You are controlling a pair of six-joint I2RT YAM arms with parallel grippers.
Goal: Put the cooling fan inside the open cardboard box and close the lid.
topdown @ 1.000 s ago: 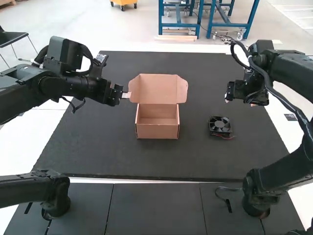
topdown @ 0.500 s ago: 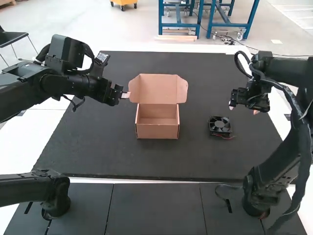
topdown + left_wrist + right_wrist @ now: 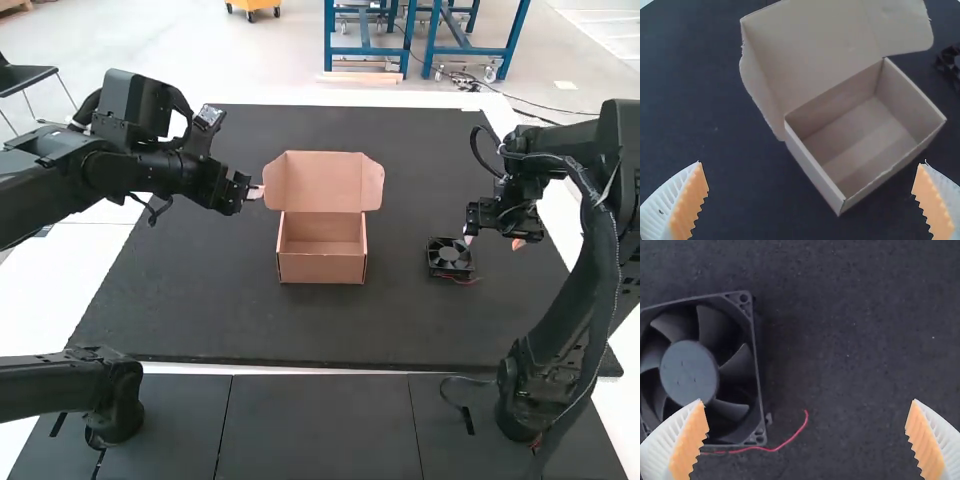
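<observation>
- Right gripper (image 3: pixel 492 236) hangs low just beside the cooling fan (image 3: pixel 451 257), fingers spread wide with nothing between them
- Left gripper (image 3: pixel 252 192) is likewise spread wide and empty, held close to the left edge of the raised lid (image 3: pixel 322 182)
- The fan lies flat on the black mat (image 3: pixel 180 290), to the right of the open cardboard box (image 3: pixel 321 268) and apart from it; the box is empty, its lid standing up at the back
- From the right wrist view the fan sits off to one side, partly under one orange pad (image 3: pixel 687 437) rather than centred between the two, so the grasp looks not yet lined up
- A good pick would likely shift the gripper toward the box until the square frame is centred, then lower and close on two opposite outer sides of the frame, keeping the pads off the blades
- A thin red wire (image 3: pixel 790 440) trails from the fan's corner onto the mat; best kept out of the pinch, as it could snag on the box rim during the carry
- The lift should probably clear the box's near wall before the fan goes over the opening
</observation>
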